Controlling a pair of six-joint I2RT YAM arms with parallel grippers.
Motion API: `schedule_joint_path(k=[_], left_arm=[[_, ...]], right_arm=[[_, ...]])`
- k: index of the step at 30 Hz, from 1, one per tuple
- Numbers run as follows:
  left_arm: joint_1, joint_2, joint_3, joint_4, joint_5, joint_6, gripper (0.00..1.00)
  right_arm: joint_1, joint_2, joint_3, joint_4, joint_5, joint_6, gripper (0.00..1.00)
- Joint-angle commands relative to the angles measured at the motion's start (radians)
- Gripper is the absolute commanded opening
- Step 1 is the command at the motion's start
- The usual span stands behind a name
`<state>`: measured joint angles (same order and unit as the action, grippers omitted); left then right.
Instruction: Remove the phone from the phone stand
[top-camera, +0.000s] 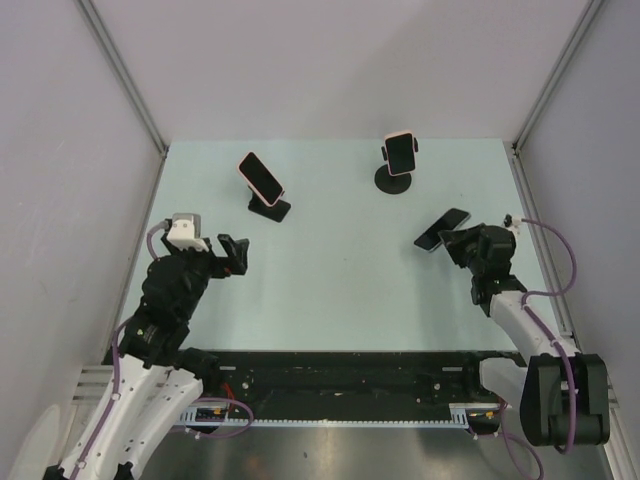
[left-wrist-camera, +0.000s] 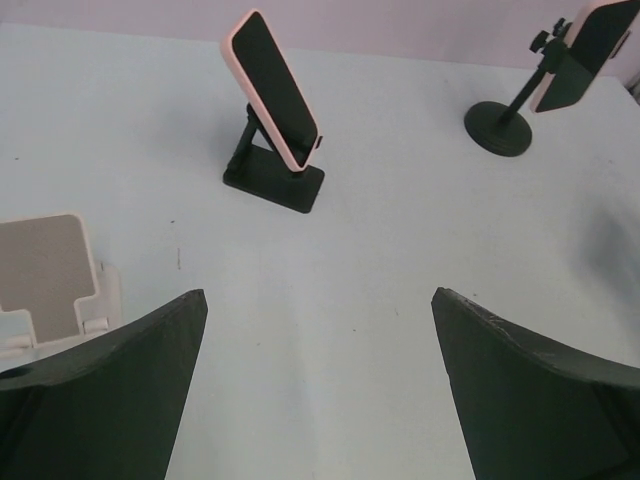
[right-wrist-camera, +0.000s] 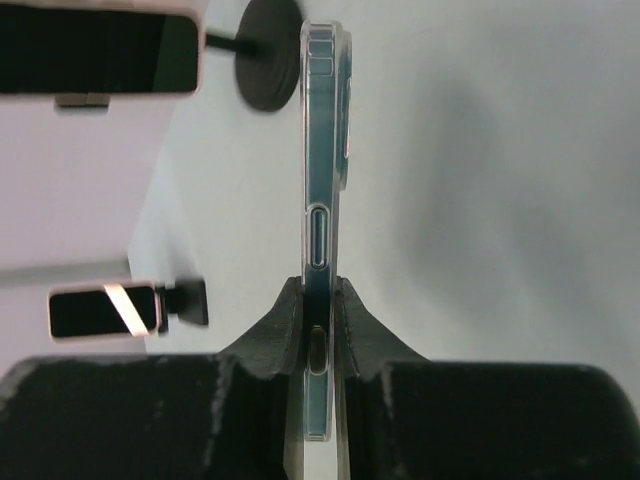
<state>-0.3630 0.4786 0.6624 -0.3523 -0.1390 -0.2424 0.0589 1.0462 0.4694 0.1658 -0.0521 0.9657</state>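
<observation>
The right end effector is clamped on a phone's edge; the left end effector stands wide apart.

No legible text, label or number anywhere.

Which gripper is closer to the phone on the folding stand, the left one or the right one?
Left. The left gripper sits open just in front of the phone; the right gripper is far off on the other side, shut on another phone.
</observation>
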Motion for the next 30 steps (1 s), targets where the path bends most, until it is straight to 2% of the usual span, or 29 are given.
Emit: schedule_joint_path(k=[1, 6, 11, 19, 25, 30], left_arm=[[-0.020, -0.028, -0.032, 0.013, -0.126, 0.041, 1.00], [-0.037, -0.044, -0.037, 0.016, -0.148, 0.048, 1.00], [-0.053, -0.048, -0.041, 0.019, -0.166, 0.058, 1.00], [-0.068, -0.038, -0.043, 0.024, -0.194, 0.064, 1.00], [-0.071, -0.032, -0.044, 0.027, -0.201, 0.066, 1.00], [-0.073, -0.029, -0.044, 0.030, -0.200, 0.068, 1.00]], right_arm=[[-0.112, 0.029, -0.029, 0.196, 0.079, 0.149, 0.00], [-0.157, 0.170, -0.037, 0.366, 0.207, 0.180, 0.00], [-0.209, 0.343, -0.014, 0.527, 0.239, 0.301, 0.00], [-0.211, 0.602, 0.103, 0.603, 0.345, 0.390, 0.00], [-0.191, 0.693, 0.176, 0.609, 0.445, 0.476, 0.00], [-0.185, 0.810, 0.258, 0.594, 0.422, 0.525, 0.16]])
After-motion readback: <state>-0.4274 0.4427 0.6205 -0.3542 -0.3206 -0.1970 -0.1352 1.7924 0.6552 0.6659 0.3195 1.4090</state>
